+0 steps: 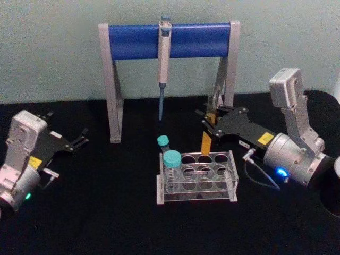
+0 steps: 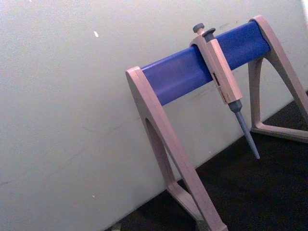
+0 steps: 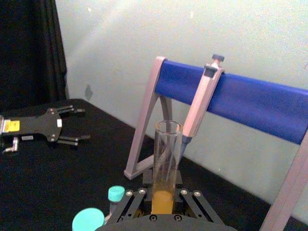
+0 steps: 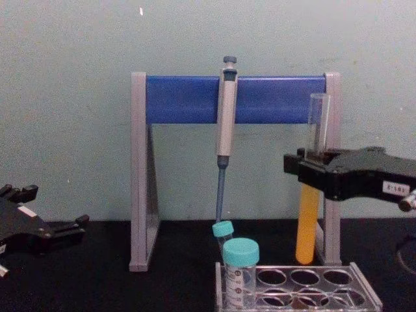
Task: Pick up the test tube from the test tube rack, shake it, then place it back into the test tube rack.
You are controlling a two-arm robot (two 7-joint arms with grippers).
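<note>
The test tube [image 1: 206, 141] is a long clear glass tube with orange-yellow liquid in its lower half. My right gripper [image 1: 208, 121] is shut on its middle and holds it upright. In the chest view the test tube [image 4: 308, 221] hangs with its round bottom just above the back row of the test tube rack [image 4: 364, 292]. The test tube rack [image 1: 196, 197] is low clear plastic with round holes and stands at the table's centre. The right wrist view looks along the test tube [image 3: 166, 159] past its open mouth. My left gripper [image 1: 82, 139] rests open at the far left, well away.
Two teal-capped vials [image 1: 171, 159] stand in the rack's left end. Behind the rack is a tall grey-legged stand with a blue crossbar [image 1: 133, 41], and a pipette [image 1: 163, 58] hangs from it. A wall is close behind.
</note>
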